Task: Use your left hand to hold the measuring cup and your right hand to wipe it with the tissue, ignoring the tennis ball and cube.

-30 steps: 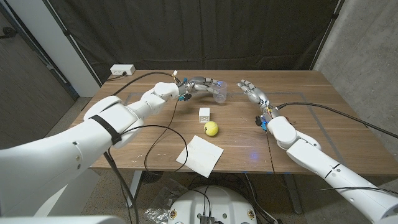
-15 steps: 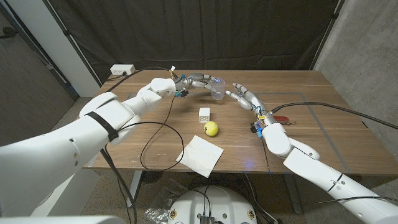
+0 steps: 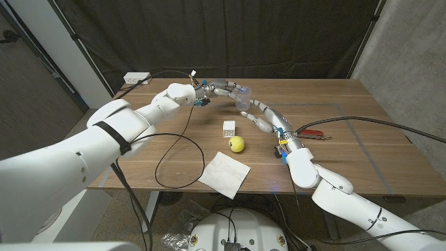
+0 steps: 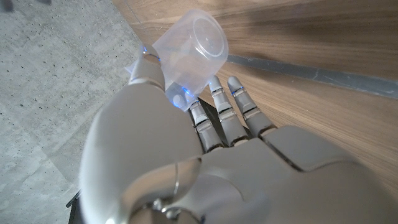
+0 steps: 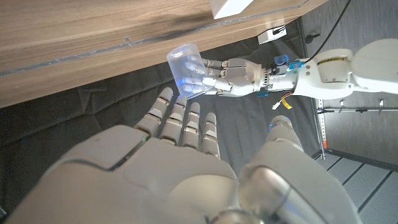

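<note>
The left hand [image 3: 221,88] grips the clear measuring cup [image 3: 242,97] above the table [image 3: 348,139], beyond the cube [image 3: 229,128]. The right hand [image 3: 259,116], fingers spread and empty, reaches just beside the cup. The tissue [image 3: 224,173] lies nearer than the tennis ball [image 3: 237,144].

Clear plastic, matt paper, grained wood
The measuring cup [image 3: 243,100] is glossy translucent plastic; the tissue [image 3: 224,173] matt white paper; the surface [image 3: 362,139] smooth wood.

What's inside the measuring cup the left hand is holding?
The measuring cup looks empty: through its clear walls only table wood and the left hand show. The fingers cover part of its wall, so that side can't be checked. The tissue lies on the table.
</note>
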You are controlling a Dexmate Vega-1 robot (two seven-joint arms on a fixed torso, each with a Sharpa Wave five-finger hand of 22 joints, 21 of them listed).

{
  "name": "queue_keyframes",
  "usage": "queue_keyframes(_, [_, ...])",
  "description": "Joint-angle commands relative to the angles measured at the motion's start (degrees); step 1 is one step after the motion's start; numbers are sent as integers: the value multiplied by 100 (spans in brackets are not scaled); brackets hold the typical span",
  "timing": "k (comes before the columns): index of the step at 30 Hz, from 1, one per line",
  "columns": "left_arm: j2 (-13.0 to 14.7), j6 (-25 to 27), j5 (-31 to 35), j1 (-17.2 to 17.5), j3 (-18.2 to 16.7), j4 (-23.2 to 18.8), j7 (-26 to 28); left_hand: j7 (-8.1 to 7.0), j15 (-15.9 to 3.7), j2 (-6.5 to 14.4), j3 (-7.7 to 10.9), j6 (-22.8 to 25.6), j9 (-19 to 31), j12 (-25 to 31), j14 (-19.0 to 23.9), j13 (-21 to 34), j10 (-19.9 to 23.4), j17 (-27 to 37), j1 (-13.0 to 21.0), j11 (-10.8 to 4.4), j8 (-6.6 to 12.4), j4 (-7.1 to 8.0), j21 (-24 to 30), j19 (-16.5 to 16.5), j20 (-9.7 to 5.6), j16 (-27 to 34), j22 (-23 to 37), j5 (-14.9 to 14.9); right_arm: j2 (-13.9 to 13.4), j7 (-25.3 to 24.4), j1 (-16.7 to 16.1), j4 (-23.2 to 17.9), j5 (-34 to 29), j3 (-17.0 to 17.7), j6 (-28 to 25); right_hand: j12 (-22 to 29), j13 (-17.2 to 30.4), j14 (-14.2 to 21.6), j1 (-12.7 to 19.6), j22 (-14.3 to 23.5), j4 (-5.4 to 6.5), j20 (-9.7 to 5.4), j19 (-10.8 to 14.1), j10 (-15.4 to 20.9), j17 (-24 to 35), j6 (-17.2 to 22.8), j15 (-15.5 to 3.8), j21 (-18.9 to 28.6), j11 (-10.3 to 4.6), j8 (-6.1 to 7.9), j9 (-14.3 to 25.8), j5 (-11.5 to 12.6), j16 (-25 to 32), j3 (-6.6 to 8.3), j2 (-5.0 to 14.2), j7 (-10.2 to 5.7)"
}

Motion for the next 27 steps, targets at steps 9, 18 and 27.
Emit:
queue_keyframes(9, [52, -99, -11, -48, 15, -2, -186, 45, -789, 155, 127, 77, 24, 52, 55, 28, 54, 37, -116, 4, 46, 71, 56, 17, -2, -35, 8, 37, 69, -216, -240, -206, -1809, -482, -18, 144, 31, 674, 210, 41, -44, -56, 448, 683, 35, 648, -363, 150, -115, 107, 30, 56, 78, 16, -25, -97])
queue_keyframes(18, [54, -102, -17, -66, -2, 0, -219, 47, -783, 172, 142, 70, 23, 53, 51, 44, 45, 56, -123, 13, 58, 75, 71, -1, 10, -66, 9, 38, 40, 562, -305, -494, -2107, -572, -369, 134, 34, 822, 312, 49, -67, -48, 538, 759, 38, 597, -450, 182, -138, 39, 30, 78, 76, 61, 12, -142])
queue_keyframes(27, [50, -71, -1, -94, 17, 6, -235, 30, -776, 160, 142, 73, 22, 58, 72, 58, 44, 73, -145, 24, 74, 80, 94, -1, 2, -90, 9, 36, 8, 1313, -338, -692, -2273, -657, -752, 73, 35, 750, 540, 53, -134, -38, 512, 698, 33, 609, -425, 171, -174, 7, 30, 93, -3, 176, 115, -158])
